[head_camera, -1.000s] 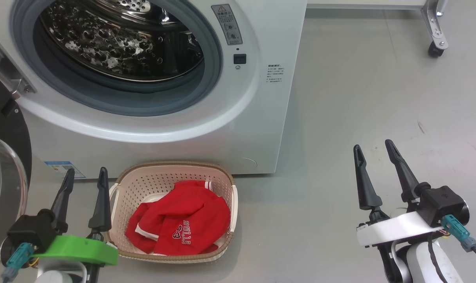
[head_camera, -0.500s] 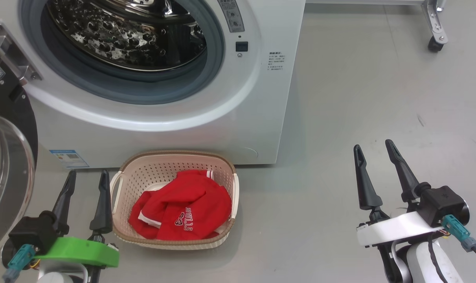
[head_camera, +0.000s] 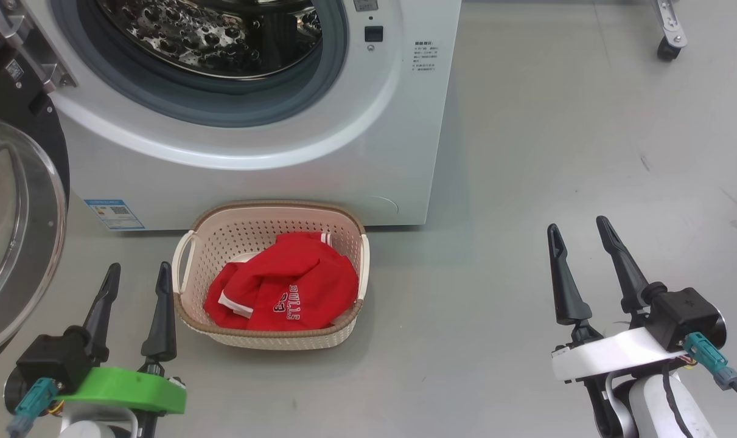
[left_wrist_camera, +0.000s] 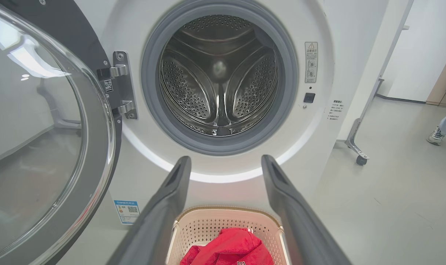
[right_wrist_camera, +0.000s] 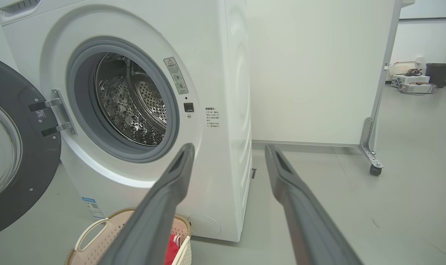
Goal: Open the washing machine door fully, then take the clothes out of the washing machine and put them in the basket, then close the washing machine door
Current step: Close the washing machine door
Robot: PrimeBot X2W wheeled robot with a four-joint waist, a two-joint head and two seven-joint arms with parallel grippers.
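The white washing machine [head_camera: 398, 134] stands ahead with its steel drum [left_wrist_camera: 219, 84] bare inside. The washing machine door [head_camera: 15, 201] hangs wide open at the left, its glass bowl [left_wrist_camera: 31, 125] facing me. On the floor before the machine sits the cream basket [head_camera: 271, 334] with the red clothes [head_camera: 283, 292] in it, "BULLS" lettering up. My left gripper [head_camera: 137, 271] is open and empty, just left of the basket. Far to the right of the basket, over bare floor, my right gripper [head_camera: 578, 225] is open and empty.
A white panel on a wheeled frame [right_wrist_camera: 370, 147] stands right of the machine; its caster [head_camera: 666, 52] shows at the top right. A person's foot [left_wrist_camera: 436, 136] is at the far right. Boxes and a dark bin [right_wrist_camera: 436, 70] sit far back. Grey floor [head_camera: 557, 152] spreads right.
I have backed away, so the machine and basket sit higher in the picture. Both grippers stay open; the left sits slightly lower in the picture.
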